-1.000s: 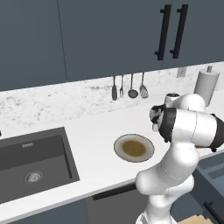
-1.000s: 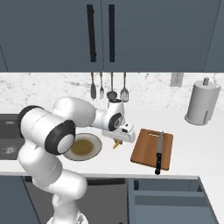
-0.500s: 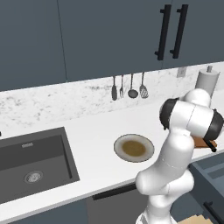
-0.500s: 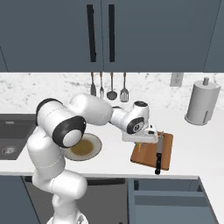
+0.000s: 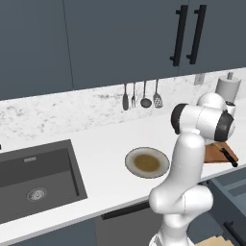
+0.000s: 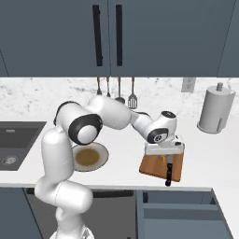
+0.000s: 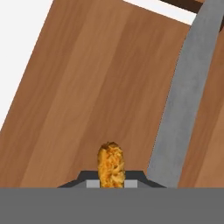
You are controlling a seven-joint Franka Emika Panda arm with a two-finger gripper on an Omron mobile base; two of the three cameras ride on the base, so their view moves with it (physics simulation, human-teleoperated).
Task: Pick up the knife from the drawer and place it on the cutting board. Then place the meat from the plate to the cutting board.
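Note:
The small orange-brown meat (image 7: 111, 162) is pinched between my gripper's (image 7: 111, 180) dark tips, just above the reddish-brown cutting board (image 7: 83, 96). The knife's grey blade (image 7: 183, 100) lies on the board to the meat's right. In the right base view my gripper (image 6: 164, 157) hangs over the cutting board (image 6: 151, 164) with the meat (image 6: 164, 159) in it, and the knife (image 6: 169, 173) lies along the board's right side, black handle over the front edge. The plate (image 6: 88, 157) with its brownish-yellow centre sits to the left. The drawer (image 6: 179, 212) stands open below the counter.
A paper towel roll (image 6: 215, 109) stands at the back right of the counter. Utensils (image 6: 116, 91) hang on the wall behind. A sink (image 5: 33, 180) is sunk into the counter far left. Cupboard doors (image 6: 107, 35) with long black handles hang above.
The arm has swung right from over the plate to over the cutting board, carrying the meat with it. The knife and the board have stayed put.

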